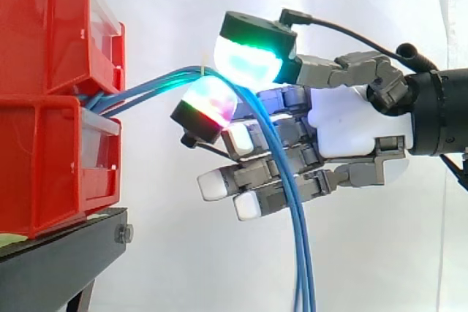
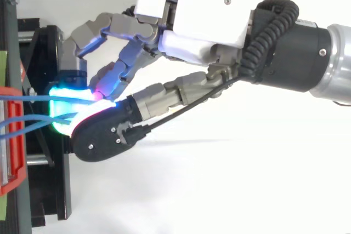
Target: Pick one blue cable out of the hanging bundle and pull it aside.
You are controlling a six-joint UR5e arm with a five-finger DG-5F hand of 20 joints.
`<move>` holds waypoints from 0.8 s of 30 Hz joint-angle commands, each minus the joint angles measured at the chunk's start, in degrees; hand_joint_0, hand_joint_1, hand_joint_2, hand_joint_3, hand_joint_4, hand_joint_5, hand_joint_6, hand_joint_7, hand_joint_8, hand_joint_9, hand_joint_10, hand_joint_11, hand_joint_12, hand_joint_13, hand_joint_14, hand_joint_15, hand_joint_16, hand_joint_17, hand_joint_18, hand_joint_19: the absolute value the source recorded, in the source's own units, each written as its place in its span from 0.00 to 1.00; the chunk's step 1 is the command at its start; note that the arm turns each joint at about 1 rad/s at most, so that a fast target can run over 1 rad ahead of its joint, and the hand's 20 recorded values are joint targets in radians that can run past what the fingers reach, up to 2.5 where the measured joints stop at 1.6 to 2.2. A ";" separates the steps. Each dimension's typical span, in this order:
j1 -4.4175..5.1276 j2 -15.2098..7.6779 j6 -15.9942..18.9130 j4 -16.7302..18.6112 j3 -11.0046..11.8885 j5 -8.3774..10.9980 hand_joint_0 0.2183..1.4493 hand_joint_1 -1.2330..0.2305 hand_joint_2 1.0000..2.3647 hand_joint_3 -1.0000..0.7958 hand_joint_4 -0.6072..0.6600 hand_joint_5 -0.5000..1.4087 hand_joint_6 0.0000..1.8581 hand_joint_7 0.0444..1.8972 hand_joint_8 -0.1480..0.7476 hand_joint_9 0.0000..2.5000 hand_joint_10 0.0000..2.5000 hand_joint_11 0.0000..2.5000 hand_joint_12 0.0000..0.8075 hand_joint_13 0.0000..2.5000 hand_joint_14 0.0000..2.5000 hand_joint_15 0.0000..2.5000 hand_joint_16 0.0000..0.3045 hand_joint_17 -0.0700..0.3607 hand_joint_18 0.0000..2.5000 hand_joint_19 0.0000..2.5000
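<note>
A bundle of thin blue cables [image 1: 150, 87] comes out between the two red bins, arches over to the right and hangs down [image 1: 295, 210]. My hand [image 1: 351, 122] reaches in from the right at the top of that arch. Its upper pad [image 1: 248, 56] glows green and cyan, and a lower pad [image 1: 208, 104] glows magenta and red. The two pads close on a blue cable at the arch. The other fingers stay nearly straight behind the hanging strands. From above, blue cables [image 2: 27, 98] run from the bins into the glowing pads of the hand [image 2: 192, 20].
Two red bins stand stacked at the left, the upper bin [image 1: 51, 27] over the lower bin [image 1: 44, 166], on a black stand [image 1: 58, 261]. A white curtain hangs behind. Open room lies below and to the right of the cables.
</note>
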 commanded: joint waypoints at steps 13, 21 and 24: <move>-0.20 0.02 -0.09 -0.01 0.01 -0.19 0.22 0.33 0.00 0.28 0.48 0.21 0.49 0.45 0.44 0.44 0.01 0.23 0.38 0.32 0.01 0.17 0.15 0.40 0.31 0.17; -0.20 0.02 -0.09 -0.01 0.01 -0.28 0.30 0.47 0.01 0.34 0.48 0.21 0.48 0.49 0.44 0.44 0.01 0.23 0.37 0.31 0.01 0.18 0.14 0.39 0.29 0.20; -0.11 0.02 -0.09 -0.01 0.01 -0.28 0.30 0.41 0.01 0.41 0.49 0.21 0.48 0.53 0.45 0.44 0.01 0.24 0.37 0.31 0.01 0.18 0.14 0.39 0.29 0.20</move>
